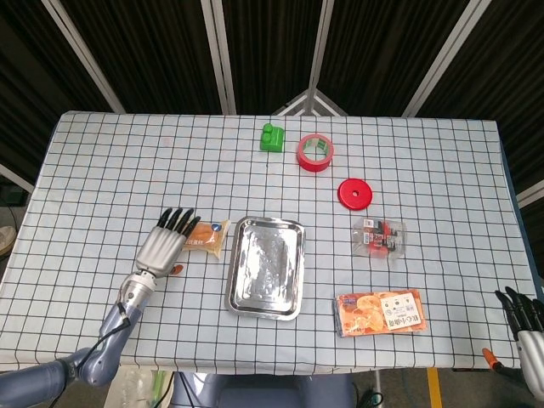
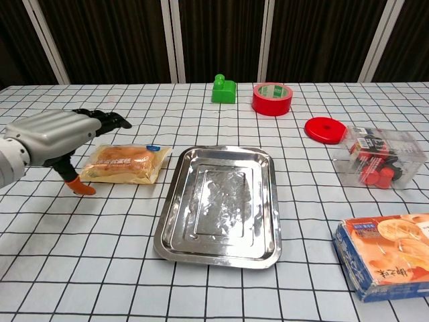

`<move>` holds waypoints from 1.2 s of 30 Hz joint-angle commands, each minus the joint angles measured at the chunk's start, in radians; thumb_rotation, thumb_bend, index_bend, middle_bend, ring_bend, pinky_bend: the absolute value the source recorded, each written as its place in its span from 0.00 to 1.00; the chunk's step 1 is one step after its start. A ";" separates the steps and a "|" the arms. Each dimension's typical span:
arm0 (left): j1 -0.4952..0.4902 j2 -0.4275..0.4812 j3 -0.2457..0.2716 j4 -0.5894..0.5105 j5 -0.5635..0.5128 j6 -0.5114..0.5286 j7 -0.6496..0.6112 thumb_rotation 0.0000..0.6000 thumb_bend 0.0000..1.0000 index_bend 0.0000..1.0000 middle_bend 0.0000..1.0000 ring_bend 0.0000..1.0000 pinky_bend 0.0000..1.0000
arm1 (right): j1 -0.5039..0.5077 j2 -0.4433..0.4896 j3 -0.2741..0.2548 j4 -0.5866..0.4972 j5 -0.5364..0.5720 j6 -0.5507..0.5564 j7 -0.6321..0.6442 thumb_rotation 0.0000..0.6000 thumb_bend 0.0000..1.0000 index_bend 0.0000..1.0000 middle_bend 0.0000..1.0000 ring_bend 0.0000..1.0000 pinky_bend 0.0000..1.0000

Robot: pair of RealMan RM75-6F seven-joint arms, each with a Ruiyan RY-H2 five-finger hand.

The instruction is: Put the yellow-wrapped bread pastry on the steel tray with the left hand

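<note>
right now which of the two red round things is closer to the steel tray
The flat red lid, lying beyond the steel tray's far right corner. The red tape roll sits farther back, beside the green block.

Your left hand (image 1: pixel 164 245) hangs over the pastry's (image 1: pixel 206 239) left end, fingers stretched out and apart, holding nothing. The pastry lies flat just left of the tray (image 1: pixel 266 266), apart from it. Tray sits mid-table, bare. Your right hand (image 1: pixel 529 321) shows only at the lower right corner, over the table's near corner, fingers apart. Far side: green block (image 1: pixel 272 138) beside red tape roll (image 1: pixel 315 152). Red lid (image 1: pixel 356 194) nearer, clear box (image 1: pixel 379 237) below it, orange packet (image 1: pixel 379 312) right of the tray.
</note>
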 commanded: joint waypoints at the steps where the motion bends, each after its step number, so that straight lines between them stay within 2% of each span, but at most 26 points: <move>1: -0.039 -0.041 -0.010 0.060 -0.044 -0.006 0.026 1.00 0.11 0.01 0.08 0.03 0.10 | 0.000 0.004 0.003 0.000 0.007 0.001 0.005 1.00 0.30 0.00 0.00 0.00 0.00; 11: -0.122 -0.132 -0.009 0.211 -0.099 -0.026 0.000 1.00 0.14 0.07 0.14 0.06 0.12 | -0.013 0.005 -0.005 -0.009 -0.012 0.030 -0.022 1.00 0.30 0.00 0.00 0.00 0.00; 18: -0.127 -0.164 0.008 0.239 -0.022 0.055 -0.085 1.00 0.26 0.28 0.43 0.33 0.31 | -0.013 0.004 -0.004 -0.012 -0.007 0.028 -0.028 1.00 0.30 0.00 0.00 0.00 0.00; 23: -0.114 -0.152 0.028 0.221 0.041 0.119 -0.135 1.00 0.30 0.34 0.52 0.41 0.39 | -0.011 0.006 -0.003 -0.013 -0.002 0.024 -0.027 1.00 0.30 0.00 0.00 0.00 0.00; 30: -0.111 -0.135 0.027 0.199 0.040 0.139 -0.142 1.00 0.32 0.36 0.55 0.44 0.42 | -0.012 0.008 -0.006 -0.016 -0.008 0.028 -0.026 1.00 0.30 0.00 0.00 0.00 0.00; 36: -0.133 -0.143 0.028 0.143 0.112 0.189 -0.150 1.00 0.32 0.37 0.55 0.45 0.43 | -0.011 0.013 -0.003 -0.013 -0.001 0.027 -0.006 1.00 0.30 0.00 0.00 0.00 0.00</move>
